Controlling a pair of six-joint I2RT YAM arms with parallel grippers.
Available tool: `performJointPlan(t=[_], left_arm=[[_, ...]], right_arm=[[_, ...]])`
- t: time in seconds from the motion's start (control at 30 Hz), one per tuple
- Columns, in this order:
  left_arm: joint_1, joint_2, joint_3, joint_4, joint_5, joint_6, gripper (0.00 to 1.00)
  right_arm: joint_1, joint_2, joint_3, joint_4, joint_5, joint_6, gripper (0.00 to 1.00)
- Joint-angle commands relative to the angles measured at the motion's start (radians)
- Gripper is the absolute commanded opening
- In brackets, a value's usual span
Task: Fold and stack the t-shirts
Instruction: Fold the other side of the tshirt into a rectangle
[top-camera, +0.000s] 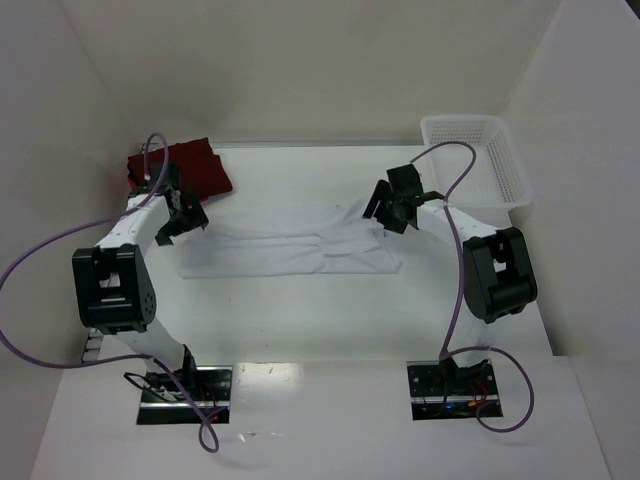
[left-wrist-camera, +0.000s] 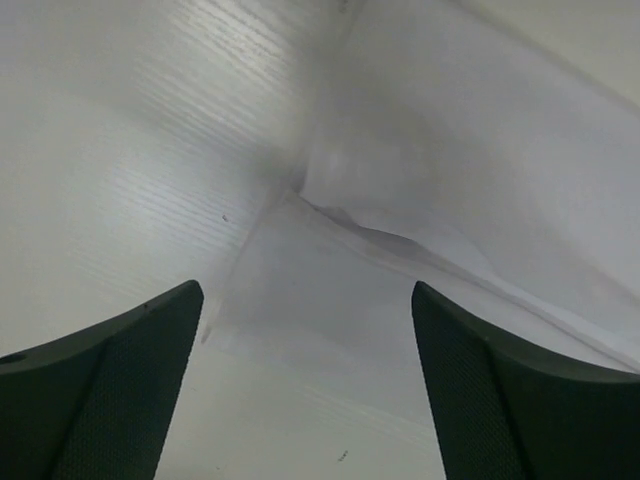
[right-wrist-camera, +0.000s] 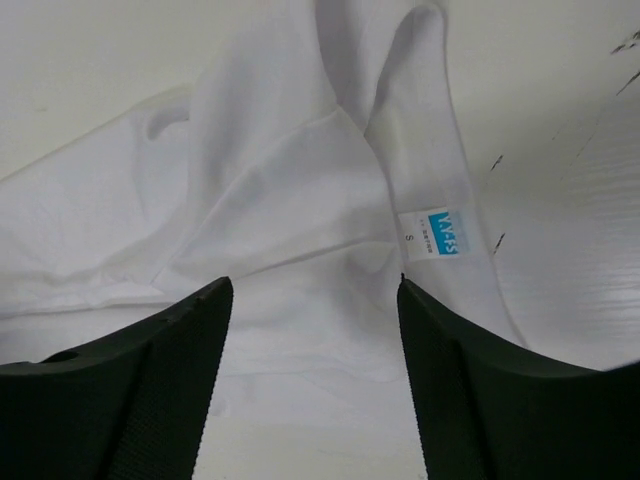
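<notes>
A plain white t-shirt (top-camera: 290, 245) of soft, thin cloth is being shown spread as a long, creased strip across the middle of the pale table (top-camera: 330, 320), its layers overlapping in shallow ridges. At the shirt's left end the left gripper (top-camera: 182, 218) is being held with its jaws parted wide and nothing between them. Its dark, finely textured fingers (left-wrist-camera: 110, 380) are being shown framing a folded corner of the white cloth. At the shirt's right end the right gripper (top-camera: 392, 208) is likewise being held open and empty over the collar, where a small rectangular neck label (right-wrist-camera: 432, 234), white with a blue patch, is being shown. Behind the shirt's left end, dark red t-shirts (top-camera: 195, 165) are being shown as a flat, slightly rumpled pile. A white plastic mesh basket (top-camera: 512, 170) is being shown beyond the shirt's right end.
</notes>
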Motion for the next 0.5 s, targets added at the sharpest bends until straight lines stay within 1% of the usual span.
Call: performJointPlan(t=[0.0,0.07,0.17,0.2,0.27,0.33,0.47], left_arm=[[0.006,-0.12,0.045,0.036,0.068,0.042,0.98],[0.006,-0.163,0.045,0.036,0.094,0.052,1.0],[0.006,-0.208,0.026,0.042,0.175,0.059,1.0],[-0.004,-0.226,0.012,0.055,0.218,0.065,1.0],[-0.035,-0.254,-0.012,0.071,0.26,0.07,1.0],[-0.067,-0.278,-0.066,0.102,0.317,0.075,1.0],[-0.105,-0.266,-0.1,0.102,0.354,0.086,1.0]], right_arm=[[-0.013,-0.068,0.039,0.038,-0.016,-0.035,0.75],[-0.013,-0.094,-0.009,0.038,-0.059,-0.03,0.75],[-0.013,-0.121,-0.088,0.052,-0.086,-0.009,0.75],[-0.013,-0.129,-0.126,0.056,-0.094,0.005,0.75],[-0.013,-0.15,-0.159,0.065,-0.104,0.017,0.74],[0.0,-0.162,-0.197,0.08,-0.123,0.032,0.7],[0.048,-0.162,-0.217,0.091,-0.105,0.032,0.7]])
